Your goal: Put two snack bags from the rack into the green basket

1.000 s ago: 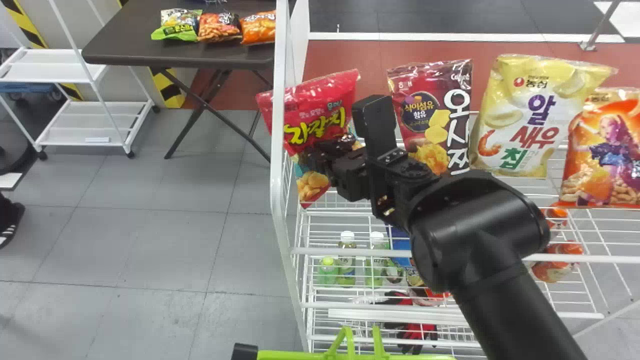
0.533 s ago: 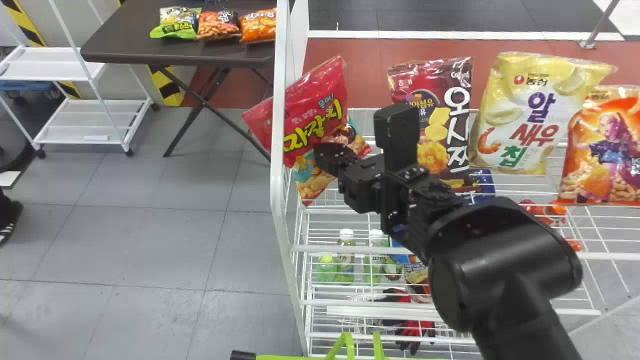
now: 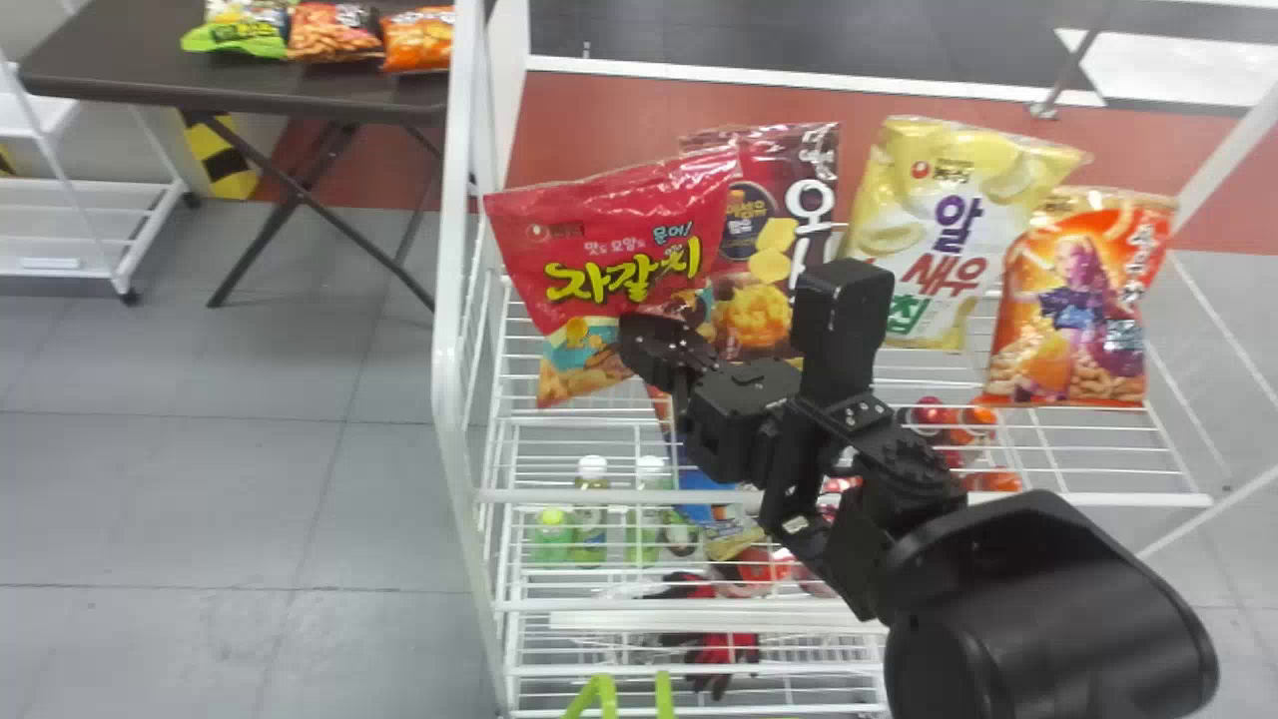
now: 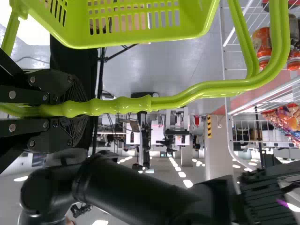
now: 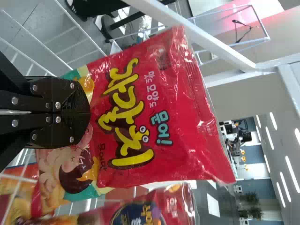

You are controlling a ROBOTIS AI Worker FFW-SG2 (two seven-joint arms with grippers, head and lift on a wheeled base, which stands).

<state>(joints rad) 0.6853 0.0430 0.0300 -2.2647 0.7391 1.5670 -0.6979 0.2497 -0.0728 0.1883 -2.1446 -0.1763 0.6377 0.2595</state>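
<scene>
Right jaws [image 5: 86,111] narrow, closed on the lower part of the red snack bag [image 3: 619,235], at the rack [image 3: 451,369]. Left jaws [image 4: 77,108] closed around the handle [image 4: 124,105] of the green basket [image 4: 126,41]. Best drawn away slowly without brushing the maroon snack bag [image 3: 749,305] behind the grip — then lowered well into the basket before release. Head view: yellow snack bag [image 3: 939,225] and orange snack bag [image 3: 1073,310] to the right of the right jaws. Left wrist view: slotted basket wall beside the left jaws.
</scene>
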